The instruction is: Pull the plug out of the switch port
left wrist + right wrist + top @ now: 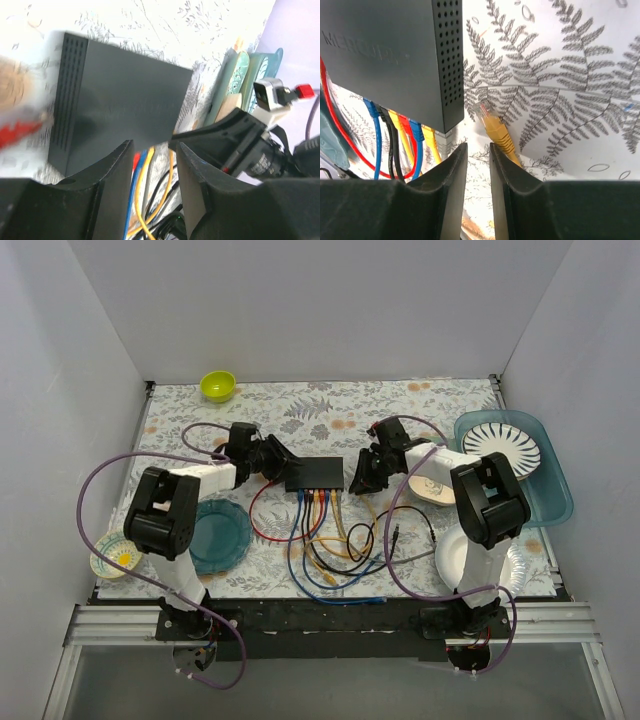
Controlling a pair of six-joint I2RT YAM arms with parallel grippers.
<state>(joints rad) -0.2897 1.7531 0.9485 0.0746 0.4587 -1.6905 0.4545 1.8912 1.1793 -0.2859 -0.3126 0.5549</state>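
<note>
The right hand [478, 145] is released: its two fingers stand a narrow slit apart with only the fern-printed bench [580, 75] showing between them. Just past the fingertips lies a yellow plug [492, 127], out of its socket, its clear tip pointing at the right near corner of the switch [385, 55] and lying just beside it; its cable runs back behind the right finger. Along the switch's near edge, blue, black, yellow and red plugs sit in their ports.

The left hand [152, 145] is also released, fingers apart, at the left end of the switch. Whether it touches the box cannot be told. Coloured cables [330, 540] show through the gap.

The switch lies flat near the middle of the bench, between the two hands, its cables looping toward the near edge. A teal plate [222, 536] sits by the left arm and a white paper plate [470, 558] by the right. A blue tray [555, 490] with a striped plate [502, 447] is at the right edge, and a green bowl [218, 386] is near the far left corner.
</note>
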